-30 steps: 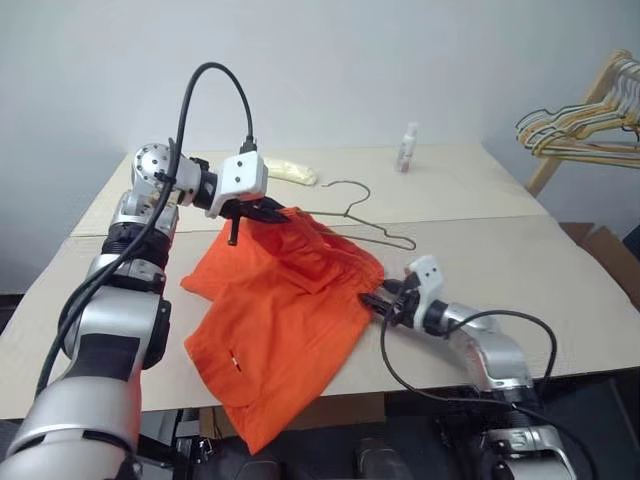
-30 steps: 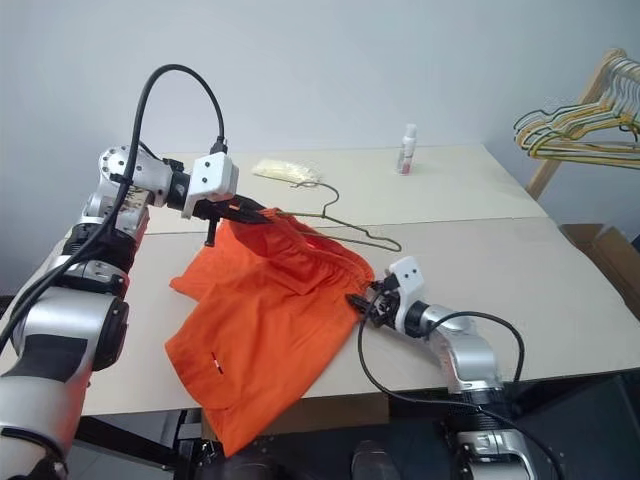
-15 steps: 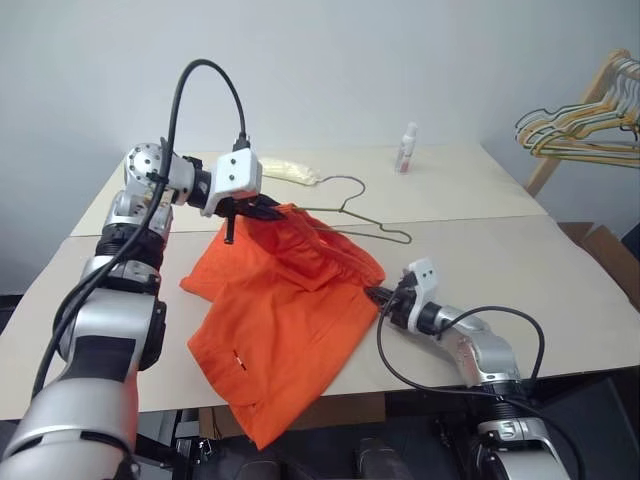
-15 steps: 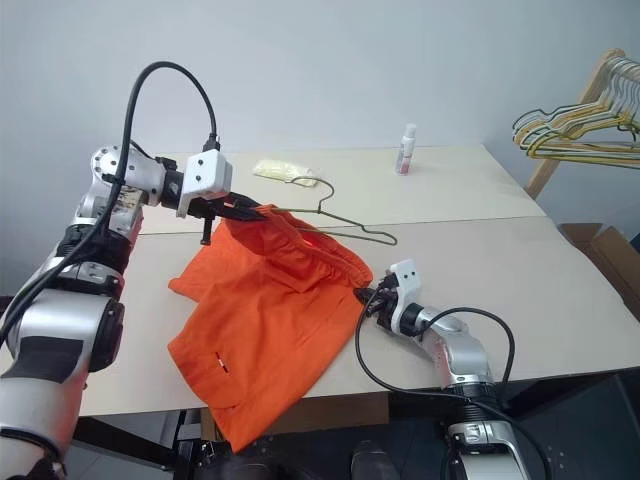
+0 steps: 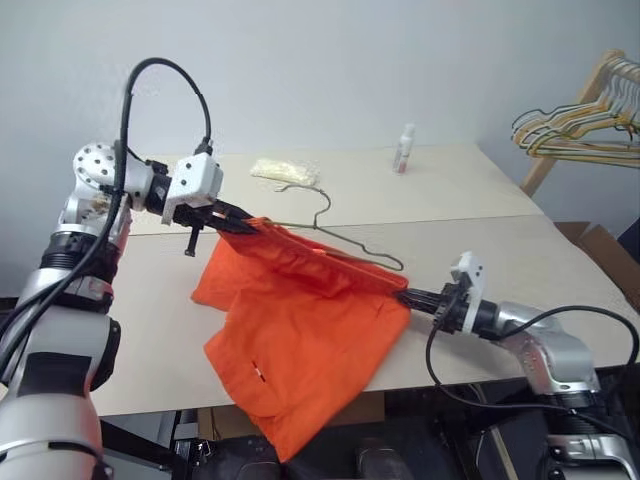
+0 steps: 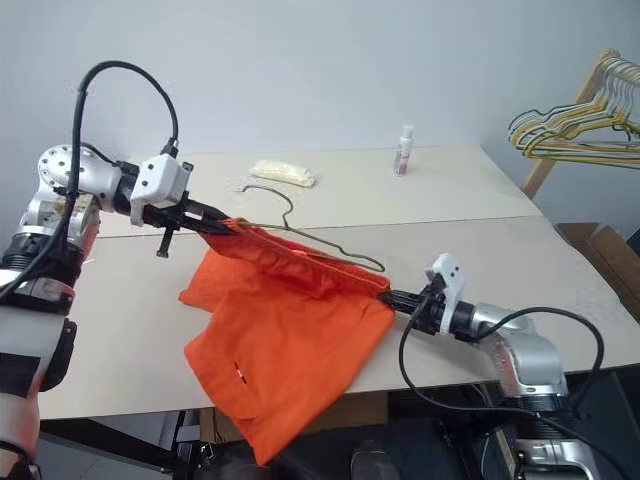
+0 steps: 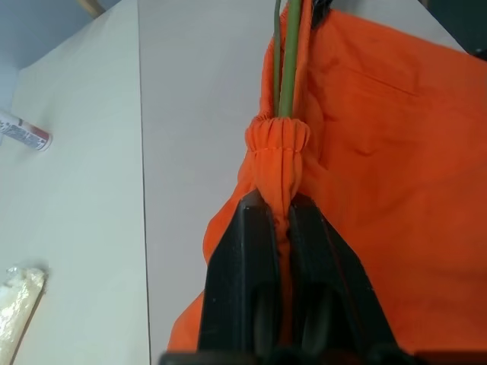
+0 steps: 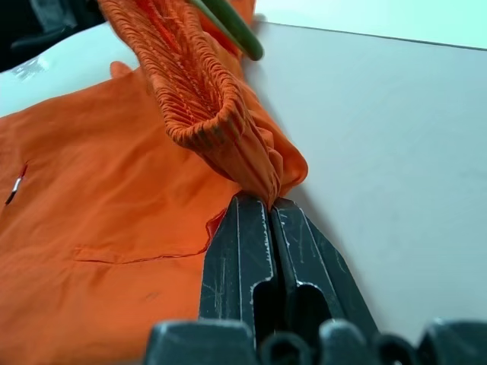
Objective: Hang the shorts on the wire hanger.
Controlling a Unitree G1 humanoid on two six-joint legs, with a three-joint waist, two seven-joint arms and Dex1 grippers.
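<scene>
Tabletop point(image 5: 560, 250): shorts point(image 5: 300, 340) threaded with hanger point(image 5: 345, 243)

We see bright orange fabric shorts point(image 6: 285, 330) stretched by the waistband between our left gripper point(image 6: 226, 227) and right gripper point(image 6: 392, 295), thin grey wire hanger point(image 6: 300, 238) alongside the waistband, legs draping over the beige table point(image 6: 480, 240) edge.

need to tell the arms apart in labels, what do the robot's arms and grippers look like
Both arms are silver-grey metal with black joint sections. Each wrist carries a white camera block and a looping black cable. The left gripper and right gripper each have two slim black fingers. The left arm has a round silver disc with holes.
</scene>
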